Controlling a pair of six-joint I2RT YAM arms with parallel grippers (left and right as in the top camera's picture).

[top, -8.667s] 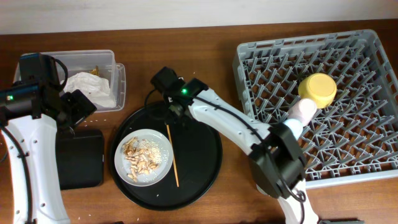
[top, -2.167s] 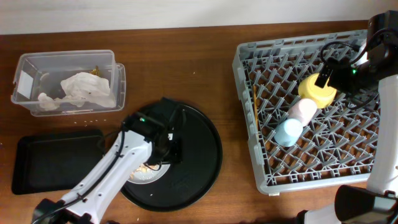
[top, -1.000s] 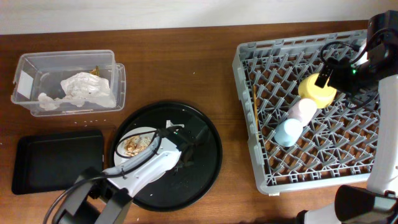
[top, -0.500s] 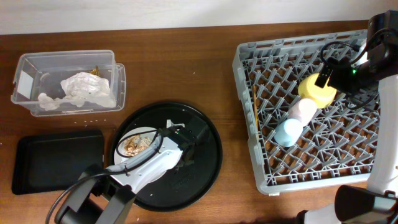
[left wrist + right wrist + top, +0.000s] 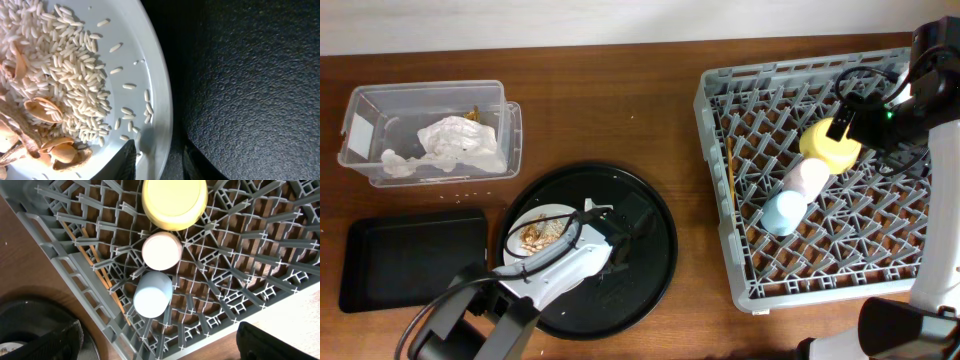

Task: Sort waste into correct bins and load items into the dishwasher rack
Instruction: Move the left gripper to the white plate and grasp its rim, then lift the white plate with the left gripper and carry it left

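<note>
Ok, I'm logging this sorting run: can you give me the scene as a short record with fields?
Left gripper: straddles rim of round grey plate; grip unclear
Plate contents: rice, beige-brown food scraps
Plate location: on large round black tray
Right gripper: open, above large grey plastic rack
Rack contents: yellow bowl, pink cup, light-blue cup, wooden chopsticks
Clear plastic box: crumpled white napkin

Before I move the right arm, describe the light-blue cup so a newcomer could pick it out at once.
Find the big grey dishwasher rack at the right of the table. One bowl and two cups lie in a slanted row inside it: the light-blue cup is the end one, beside the pink cup and farthest from the larger yellow bowl.
</note>
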